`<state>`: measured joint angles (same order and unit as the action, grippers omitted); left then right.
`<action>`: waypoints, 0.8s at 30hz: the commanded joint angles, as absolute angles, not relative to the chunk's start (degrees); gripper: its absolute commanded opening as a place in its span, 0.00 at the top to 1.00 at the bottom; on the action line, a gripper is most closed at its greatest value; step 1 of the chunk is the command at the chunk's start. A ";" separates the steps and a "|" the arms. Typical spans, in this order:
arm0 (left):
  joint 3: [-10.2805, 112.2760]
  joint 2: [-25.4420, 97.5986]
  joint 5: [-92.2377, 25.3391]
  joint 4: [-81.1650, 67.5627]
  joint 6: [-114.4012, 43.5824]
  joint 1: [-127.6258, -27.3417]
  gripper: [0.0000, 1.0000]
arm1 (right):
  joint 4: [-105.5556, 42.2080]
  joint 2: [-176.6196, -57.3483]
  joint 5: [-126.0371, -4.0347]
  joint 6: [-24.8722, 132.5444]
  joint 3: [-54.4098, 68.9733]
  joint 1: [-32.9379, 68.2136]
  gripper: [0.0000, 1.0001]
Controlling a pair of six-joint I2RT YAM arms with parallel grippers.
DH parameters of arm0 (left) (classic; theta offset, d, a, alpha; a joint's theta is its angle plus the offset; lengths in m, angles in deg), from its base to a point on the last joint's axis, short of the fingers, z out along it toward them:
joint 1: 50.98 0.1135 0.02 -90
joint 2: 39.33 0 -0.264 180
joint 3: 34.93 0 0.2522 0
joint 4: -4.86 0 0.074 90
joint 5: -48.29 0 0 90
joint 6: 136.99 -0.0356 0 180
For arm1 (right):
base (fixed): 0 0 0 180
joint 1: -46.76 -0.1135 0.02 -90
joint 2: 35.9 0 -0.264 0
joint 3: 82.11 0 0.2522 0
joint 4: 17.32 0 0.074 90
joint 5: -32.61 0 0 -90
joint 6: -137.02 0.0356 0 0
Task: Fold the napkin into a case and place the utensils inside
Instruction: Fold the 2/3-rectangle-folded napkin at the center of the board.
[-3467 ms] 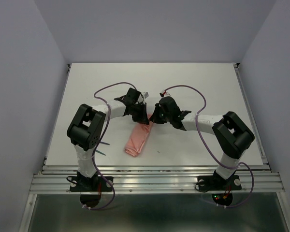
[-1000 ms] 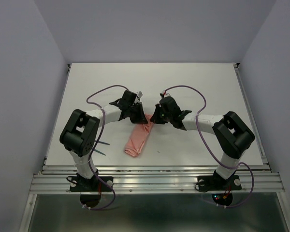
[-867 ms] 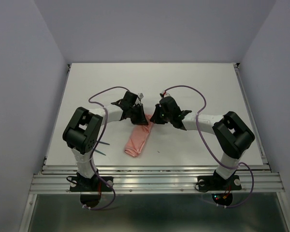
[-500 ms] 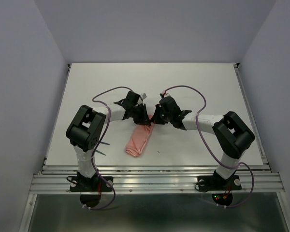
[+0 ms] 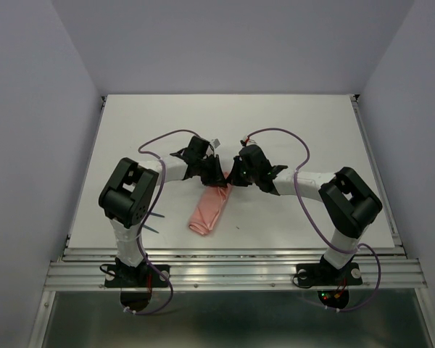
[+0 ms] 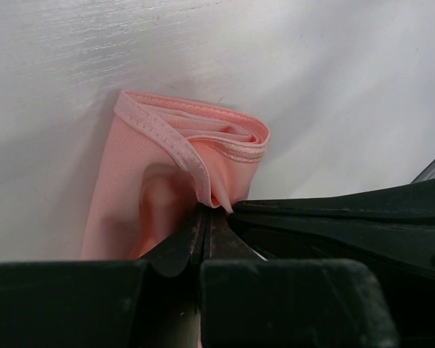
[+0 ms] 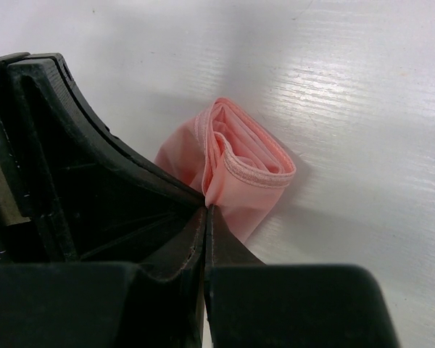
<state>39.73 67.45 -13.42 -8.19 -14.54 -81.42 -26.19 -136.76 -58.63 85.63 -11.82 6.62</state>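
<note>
Napkin (image 5: 207, 210) pinched at its far end by both sets of jaws

The salmon-pink cloth is seen folded into a narrow layered strip on the white desk (image 5: 297, 130), angled from near left up to far right, with its far end gripped from both sides. The left jaws are shown closed tight on a hemmed corner of the top layer, which is lifted a bit off the layers underneath. The right jaws are likewise clamped shut on the stitched edge right beside them, so the tips are pretty much brought together. Rolled layers at the open end can be made out in both wrist views. The teal utensils (image 5: 154, 228) are spotted by the left arm (image 5: 134, 199), partly hidden by it, apart from the napkin.
</note>
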 commanded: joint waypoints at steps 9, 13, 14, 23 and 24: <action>37.98 62.36 -8.93 -5.39 -14.29 -80.87 1.00 | -25.45 -134.78 -57.66 85.43 -9.90 6.51 0.99; 37.72 62.97 -7.96 -3.90 -13.77 -80.69 1.00 | -25.54 -134.87 -57.66 85.43 -9.99 6.51 0.99; 37.72 63.24 -7.79 -3.55 -13.59 -80.69 1.00 | -25.54 -134.87 -57.66 85.52 -9.99 6.51 0.99; 37.63 65.17 -9.01 0.15 -10.60 -80.69 1.00 | -25.63 -134.69 -57.92 85.43 -9.55 6.51 0.99; 37.54 65.35 -9.45 0.32 -10.43 -80.78 1.00 | -25.63 -134.61 -58.01 85.43 -9.55 6.51 0.99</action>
<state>37.66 65.86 -9.22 -4.74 -11.81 -80.74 -26.63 -136.76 -57.12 85.59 -11.82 6.71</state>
